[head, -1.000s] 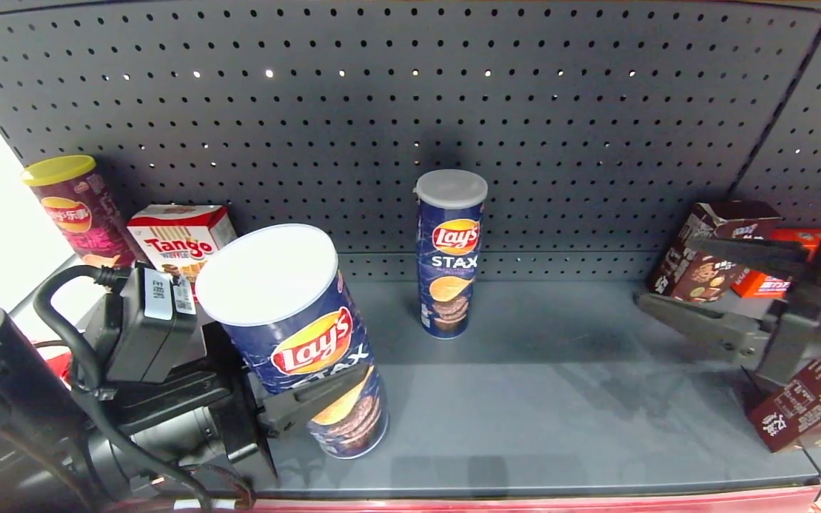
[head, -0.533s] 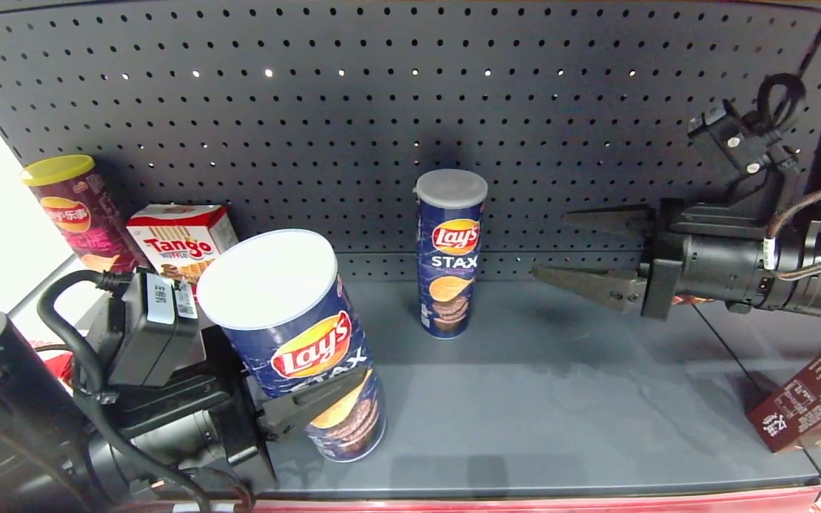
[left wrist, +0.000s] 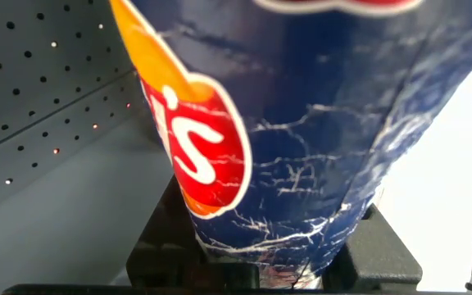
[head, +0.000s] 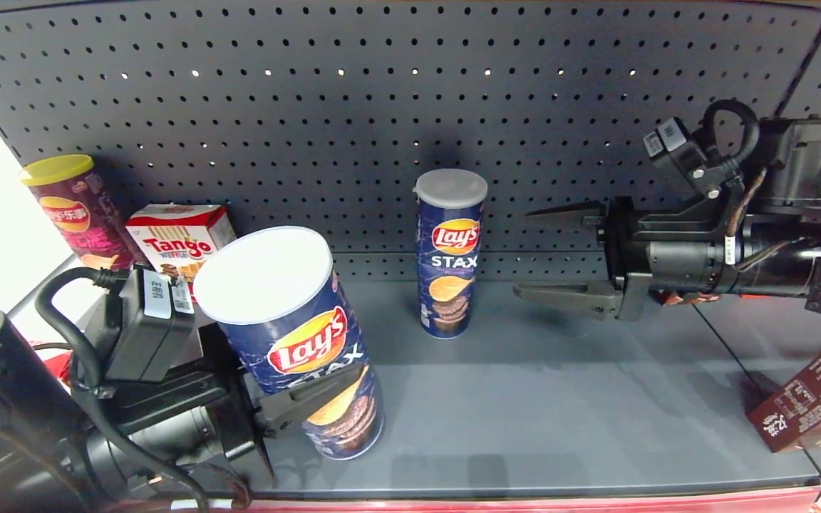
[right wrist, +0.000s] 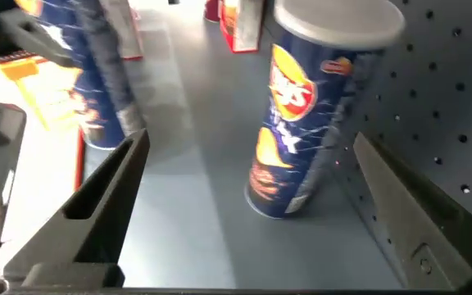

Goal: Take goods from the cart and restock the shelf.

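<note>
My left gripper [head: 311, 385] is shut on a blue chip can [head: 289, 335] with a white lid, held tilted near the front left of the grey shelf [head: 539, 399]; its base seems to touch the shelf. The same can [left wrist: 285, 123] looms close in the left wrist view. A second blue chip can [head: 450, 253] stands upright at the back middle. My right gripper [head: 542, 253] is open, level with that can and to its right, apart from it. In the right wrist view this can [right wrist: 310, 115] stands between and beyond the open fingers [right wrist: 105, 205].
A maroon chip can [head: 75, 210] with a yellow lid and a red-and-white wafer box [head: 182, 239] stand at the back left. A brown box [head: 809, 402] lies at the front right. The pegboard wall [head: 382, 107] backs the shelf.
My right arm has swung left toward the upright can, its gripper still open. The left gripper and its can have hardly moved.
</note>
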Robot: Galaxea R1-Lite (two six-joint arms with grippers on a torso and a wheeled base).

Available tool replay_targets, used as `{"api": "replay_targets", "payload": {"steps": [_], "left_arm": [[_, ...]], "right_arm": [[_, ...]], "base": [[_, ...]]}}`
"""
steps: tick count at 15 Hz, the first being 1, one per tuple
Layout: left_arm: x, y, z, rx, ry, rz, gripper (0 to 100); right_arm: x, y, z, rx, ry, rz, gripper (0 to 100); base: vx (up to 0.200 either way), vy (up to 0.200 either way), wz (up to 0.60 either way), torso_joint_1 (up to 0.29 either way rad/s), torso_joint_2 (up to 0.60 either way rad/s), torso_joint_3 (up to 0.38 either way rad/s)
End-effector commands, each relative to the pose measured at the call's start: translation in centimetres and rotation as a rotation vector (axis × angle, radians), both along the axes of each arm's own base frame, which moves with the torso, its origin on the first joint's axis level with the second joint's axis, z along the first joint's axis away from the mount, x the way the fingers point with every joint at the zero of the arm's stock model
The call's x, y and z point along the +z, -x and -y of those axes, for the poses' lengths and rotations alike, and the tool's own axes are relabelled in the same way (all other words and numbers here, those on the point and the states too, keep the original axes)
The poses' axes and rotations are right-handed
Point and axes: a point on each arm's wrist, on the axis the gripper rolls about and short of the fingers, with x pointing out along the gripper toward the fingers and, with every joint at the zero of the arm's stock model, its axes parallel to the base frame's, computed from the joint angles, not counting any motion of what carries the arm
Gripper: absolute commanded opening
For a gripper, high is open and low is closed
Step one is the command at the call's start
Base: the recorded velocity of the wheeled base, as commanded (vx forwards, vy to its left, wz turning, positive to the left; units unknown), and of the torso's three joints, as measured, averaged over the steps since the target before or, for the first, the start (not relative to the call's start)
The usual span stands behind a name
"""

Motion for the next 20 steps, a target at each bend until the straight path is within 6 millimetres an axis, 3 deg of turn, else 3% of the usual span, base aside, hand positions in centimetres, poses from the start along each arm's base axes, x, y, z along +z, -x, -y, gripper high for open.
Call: {"api": "replay_targets", "payload": {"steps": [1,7,17,20], "left_arm": [[0.0,0.1,0.0,0.000,0.000,0.002,0],[0.1,0.1,-0.1,-0.002,0.003,0.006,0],[0.0,0.2,-0.1,0.003,0.002,0.002,0],[0.0,0.1,-0.2,0.010,0.001,0.001,0]], "right_arm": [[-1.0,-1.8,-0.6,-0.006,0.012,-0.022,100],[-2.0,-5.3,-2.2,-0.002,0.013,-0.029,100],[-5.0,-8.6,-4.2,0.012,0.030,-0.068,100],[-6.2,-9.6,-5.6,0.042,0.033,-0.080,100]], "base": [[0.000,0.000,0.00,0.000,0.00,0.000],[0.000,0.000,0.00,0.000,0.00,0.000],[0.000,0.000,0.00,0.000,0.00,0.000],[0.000,0.000,0.00,0.000,0.00,0.000]]}}
